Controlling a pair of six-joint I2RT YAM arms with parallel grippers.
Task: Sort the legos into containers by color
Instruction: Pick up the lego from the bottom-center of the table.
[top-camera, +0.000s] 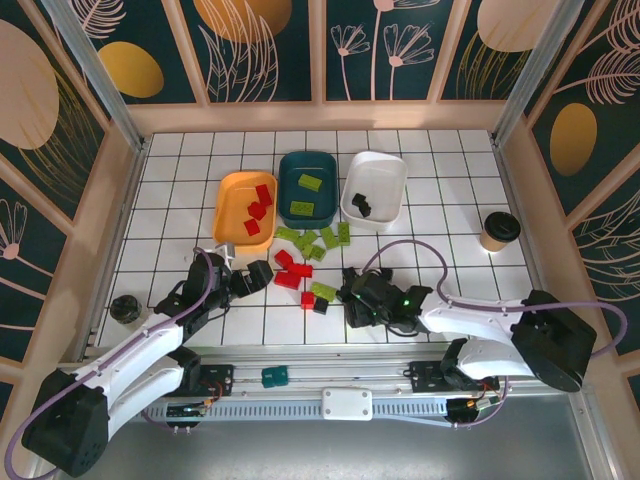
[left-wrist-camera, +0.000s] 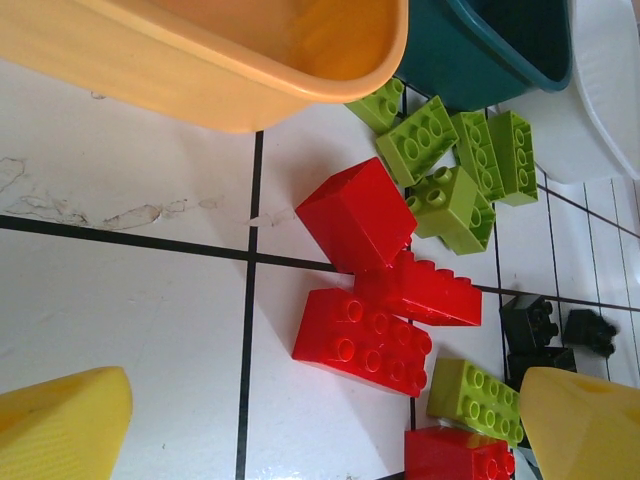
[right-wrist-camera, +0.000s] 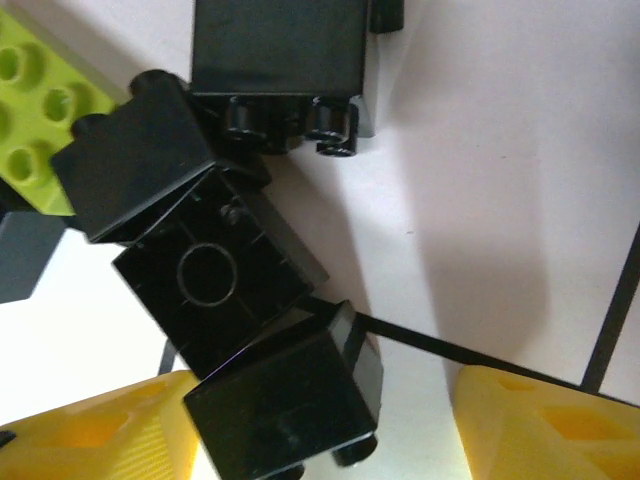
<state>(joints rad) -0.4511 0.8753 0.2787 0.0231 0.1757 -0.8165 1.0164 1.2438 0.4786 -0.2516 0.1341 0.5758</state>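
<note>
While the left pincer (top-camera: 258, 272) stands spread wide and empty, glossy red bricks (left-wrist-camera: 365, 340) and lime bricks (left-wrist-camera: 455, 190) lie just ahead of its tips, with the orange-yellow tray (left-wrist-camera: 250, 90) rim beyond. The right pincer (right-wrist-camera: 335, 420) is parted too. Shiny black bricks (right-wrist-camera: 215, 275) are heaped between and ahead of its fingers (right-wrist-camera: 110, 430), and bare white tile (right-wrist-camera: 500, 200) lies open on one side.

- Your left arm (top-camera: 140, 355) and right arm (top-camera: 478, 322): white links, black joints.
- Lilac cables (top-camera: 408, 243) loop along both.
- Yellow fingers (left-wrist-camera: 60, 425), ribbed.
- Green light (top-camera: 405, 297) on right wrist.
</note>
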